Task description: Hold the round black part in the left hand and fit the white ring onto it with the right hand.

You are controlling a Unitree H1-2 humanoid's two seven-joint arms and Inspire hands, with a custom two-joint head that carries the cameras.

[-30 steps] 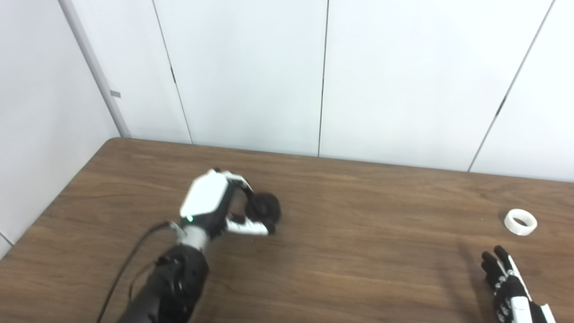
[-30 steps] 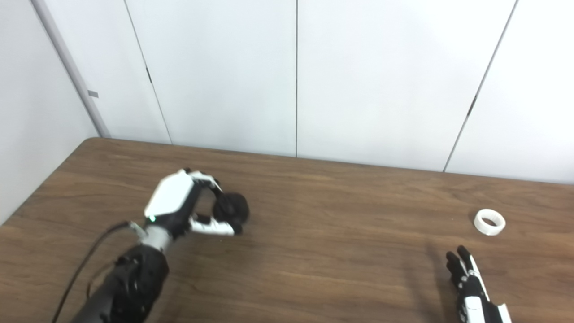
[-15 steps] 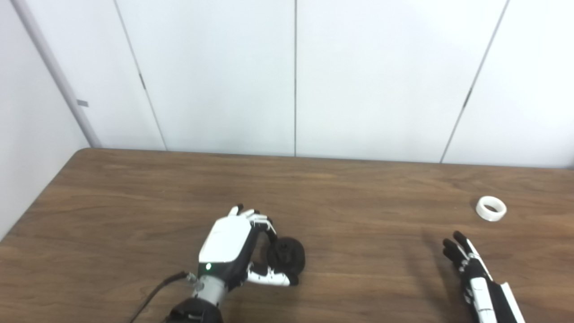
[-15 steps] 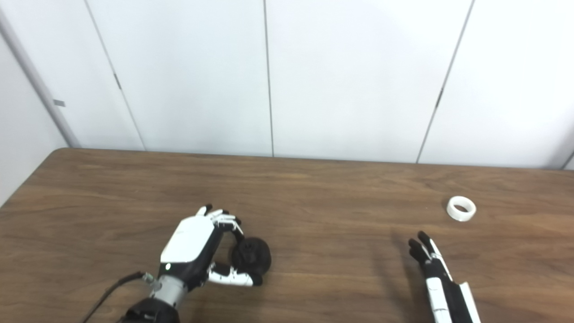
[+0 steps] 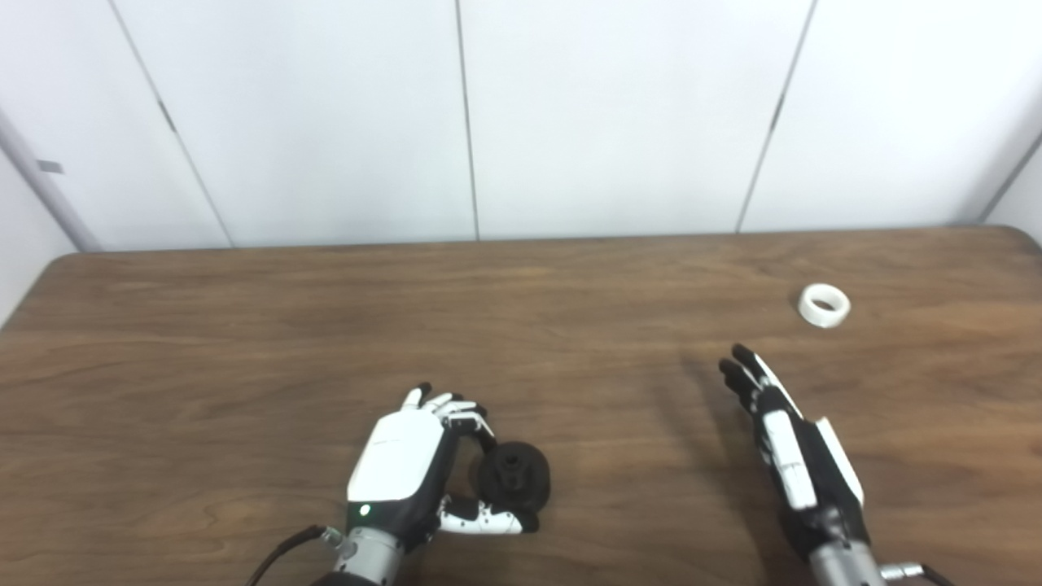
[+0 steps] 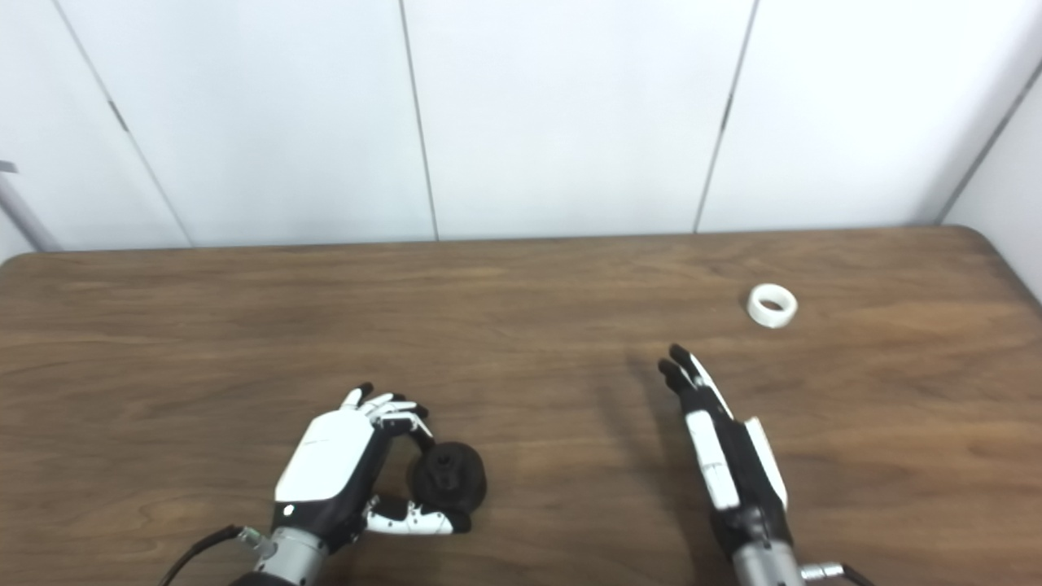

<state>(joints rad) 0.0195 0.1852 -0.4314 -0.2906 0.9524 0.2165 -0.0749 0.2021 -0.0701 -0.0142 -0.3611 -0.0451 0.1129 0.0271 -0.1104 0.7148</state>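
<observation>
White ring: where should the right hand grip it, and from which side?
Probably pinch the white ring across its outer wall, or one wall through the open hole, coming down from above. It lies flat on the table, hole facing up, with bare wood around it. The right hand is open, short of the ring on the near-left side, so it would need to reach forward and right first.

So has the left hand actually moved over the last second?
Yes. Holding the black part, the left hand has pulled back from the table's far edge toward the robot; the white ring's gap to that edge is unchanged.
</observation>
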